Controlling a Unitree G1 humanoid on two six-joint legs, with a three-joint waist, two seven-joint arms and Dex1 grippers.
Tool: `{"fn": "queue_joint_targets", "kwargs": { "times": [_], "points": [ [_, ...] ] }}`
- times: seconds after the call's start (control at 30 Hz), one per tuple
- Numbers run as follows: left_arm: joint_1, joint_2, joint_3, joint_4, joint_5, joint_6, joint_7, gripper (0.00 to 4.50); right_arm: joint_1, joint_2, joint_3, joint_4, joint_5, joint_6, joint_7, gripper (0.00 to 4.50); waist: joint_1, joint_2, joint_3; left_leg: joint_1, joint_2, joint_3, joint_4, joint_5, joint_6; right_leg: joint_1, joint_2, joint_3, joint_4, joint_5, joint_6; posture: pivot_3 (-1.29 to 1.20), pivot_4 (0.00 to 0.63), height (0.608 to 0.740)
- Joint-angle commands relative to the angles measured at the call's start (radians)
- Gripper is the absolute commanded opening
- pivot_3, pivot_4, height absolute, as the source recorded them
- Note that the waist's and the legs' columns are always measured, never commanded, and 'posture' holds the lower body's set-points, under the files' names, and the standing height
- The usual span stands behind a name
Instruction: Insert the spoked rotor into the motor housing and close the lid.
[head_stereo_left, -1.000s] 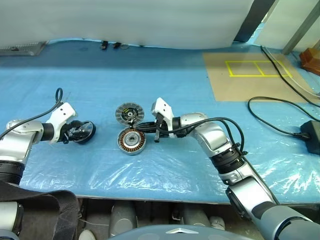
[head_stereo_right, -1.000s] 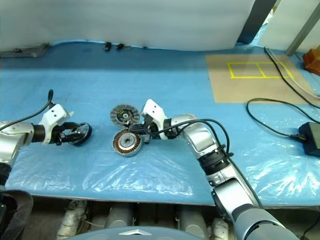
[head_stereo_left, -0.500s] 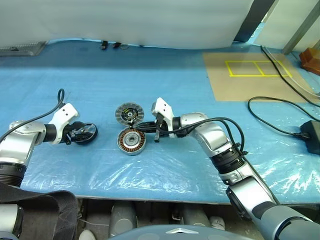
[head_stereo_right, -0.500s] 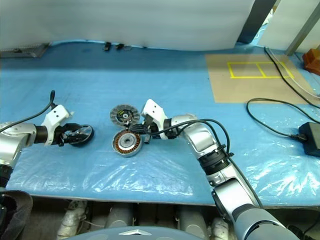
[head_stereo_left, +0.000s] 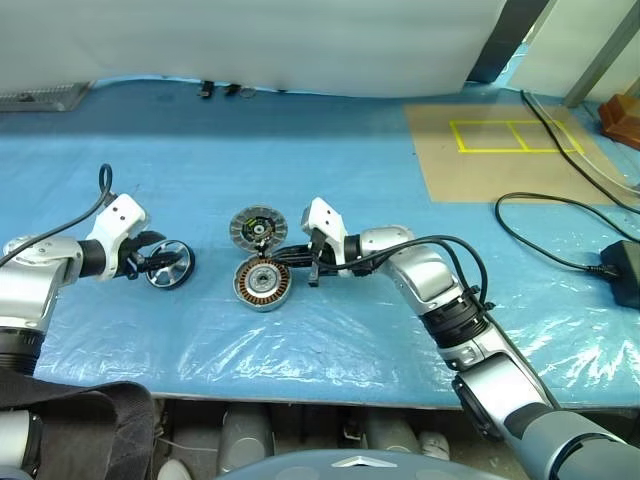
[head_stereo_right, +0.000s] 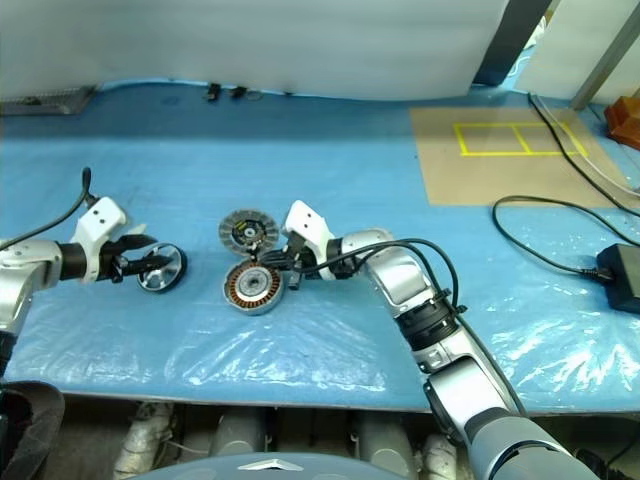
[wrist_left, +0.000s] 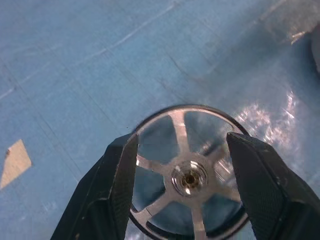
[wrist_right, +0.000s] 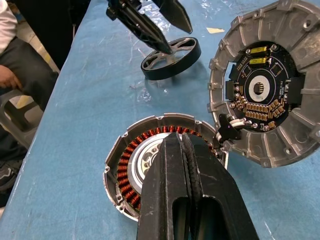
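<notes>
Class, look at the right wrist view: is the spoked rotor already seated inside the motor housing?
No. The spoked rotor is held in the left gripper, apart from the motor housing, whose copper windings are still uncovered.

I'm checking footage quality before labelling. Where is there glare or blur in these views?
Left eye view: white glare on the crinkled plastic sheet. Left wrist view: soft focus, bright glint on the sheet beside the spoked rotor. Right wrist view: motor housing windings sharp, right gripper slightly soft.

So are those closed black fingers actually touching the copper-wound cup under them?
Cannot tell. In the right wrist view the shut right gripper overlaps the motor housing; no contact or gap shows.
</notes>
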Motion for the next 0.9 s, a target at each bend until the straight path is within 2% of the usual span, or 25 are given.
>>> {"fn": "queue_joint_targets", "kwargs": {
  "times": [0.03, 0.33, 0.9],
  "points": [
    [0.019, 0.049, 0.056, -0.048, -0.03, 0.011, -0.028, 2.89, -0.001, 0.006, 0.001, -0.013, 0.005, -0.021, 0.005, 0.0, 0.001, 0.0, 0.0, 0.0, 0.0, 0.0, 0.0, 0.0, 0.0, 0.0, 0.0, 0.0, 0.0, 0.0, 0.0, 0.0, 0.15, 0.74],
    [0.015, 0.056, 0.037, -0.053, -0.014, 0.023, -0.003, 2.89, -0.001, 0.007, 0.002, -0.012, 0.004, -0.022, 0.005, 0.0, 0.003, 0.0, 0.0, 0.0, 0.0, 0.0, 0.0, 0.0, 0.0, 0.0, 0.0, 0.0, 0.0, 0.0, 0.0, 0.0, 0.15, 0.74],
    [-0.018, 0.109, -0.029, 0.04, 0.085, -0.241, -0.116, 2.89, 0.011, 0.006, 0.009, -0.016, 0.001, -0.022, 0.006, 0.0, 0.002, 0.0, 0.0, 0.0, 0.0, 0.0, 0.0, 0.0, 0.0, 0.0, 0.0, 0.0, 0.0, 0.0, 0.0, 0.0, 0.15, 0.74]
  ]
}}
